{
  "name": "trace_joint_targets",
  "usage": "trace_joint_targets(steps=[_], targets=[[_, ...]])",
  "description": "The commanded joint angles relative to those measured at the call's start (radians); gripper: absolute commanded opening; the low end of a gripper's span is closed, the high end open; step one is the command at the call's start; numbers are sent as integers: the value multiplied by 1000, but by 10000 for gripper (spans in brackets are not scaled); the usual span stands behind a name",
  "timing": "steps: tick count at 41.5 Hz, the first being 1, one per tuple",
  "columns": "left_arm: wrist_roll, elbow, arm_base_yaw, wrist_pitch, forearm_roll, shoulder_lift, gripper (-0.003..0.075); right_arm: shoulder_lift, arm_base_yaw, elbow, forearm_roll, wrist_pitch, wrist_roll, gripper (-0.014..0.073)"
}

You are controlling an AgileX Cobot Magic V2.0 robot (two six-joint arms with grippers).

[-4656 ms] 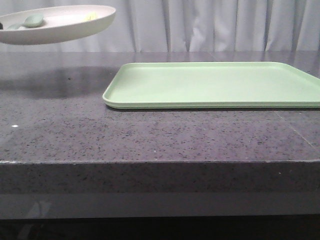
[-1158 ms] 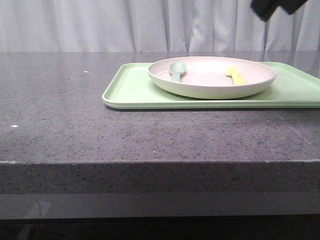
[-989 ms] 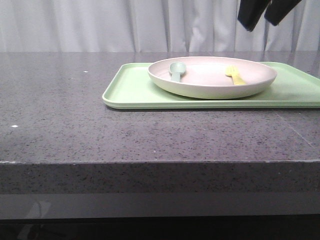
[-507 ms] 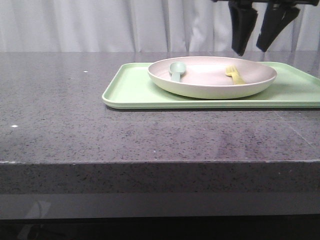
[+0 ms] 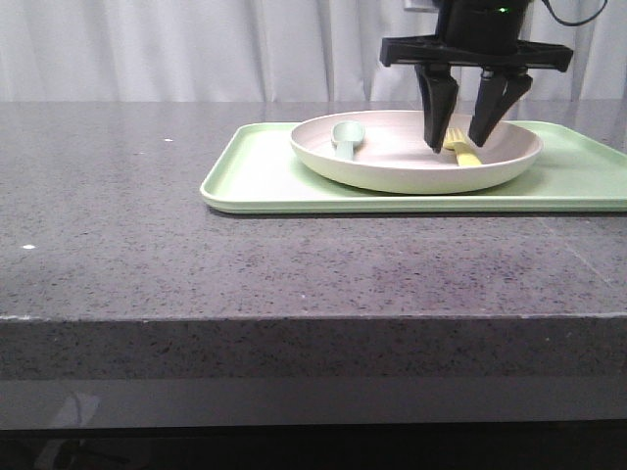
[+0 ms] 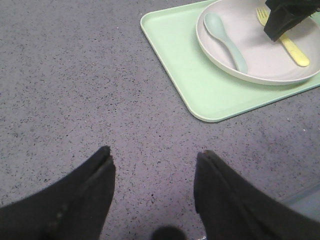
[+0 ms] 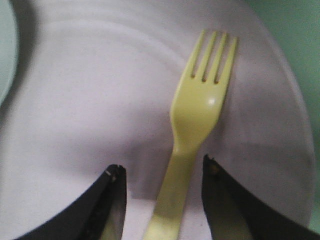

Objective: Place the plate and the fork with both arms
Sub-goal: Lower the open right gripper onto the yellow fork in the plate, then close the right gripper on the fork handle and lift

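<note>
The fork (image 7: 192, 140) lies flat inside the plate (image 5: 392, 171), on the plate's right half as seen from the front, its tines pointing away from the robot. In the right wrist view its handle end runs out of the picture, so its full length does not show there; in the front view part of the fork (image 5: 462, 149) is covered by the dark fingers above it, and only the tines and a stretch of handle can be made out.

The right gripper (image 5: 457, 142) hangs directly over the fork with its jaws about half open. In the right wrist view the handle passes between the two fingertips (image 7: 112, 200), nearer to the one on the plate's outer side, with a clear gap to each. Whether the tips touch the plate floor cannot be told from any view.

A grey-green spoon (image 6: 225, 40) lies in the plate's left half, well apart from the fork. The plate (image 6: 260, 62) sits on a light green tray (image 5: 294, 171), which rests on the dark speckled desk (image 5: 196, 264); the tray's right end is cut off in the front view.

The left gripper (image 6: 154, 167) is out of the front view. Its wrist camera shows its jaws standing about half open with nothing between them, above bare desk (image 6: 75, 75) and well away from the tray's (image 6: 200, 85) near corner.
</note>
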Motion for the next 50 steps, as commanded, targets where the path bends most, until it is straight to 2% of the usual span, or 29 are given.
trace_joint_targets(steps=[1,15,27,32,50], targets=[[4,-28,-2,-64,0,-4,368,-51,-17,-34,5,105,7,374],[4,-28,-2,-64,0,-4,368,-25,-21,-34,7,105,7,359],[4,-28,-2,-64,0,-4,368,-25,-21,-34,7,105,6,145],[4,-28,-2,-64,0,-4,368,-25,-21,-34,7,105,6,92],[4,-28,-2,-64,0,-4,368,-64,-21,-34,7,106,-21,87]])
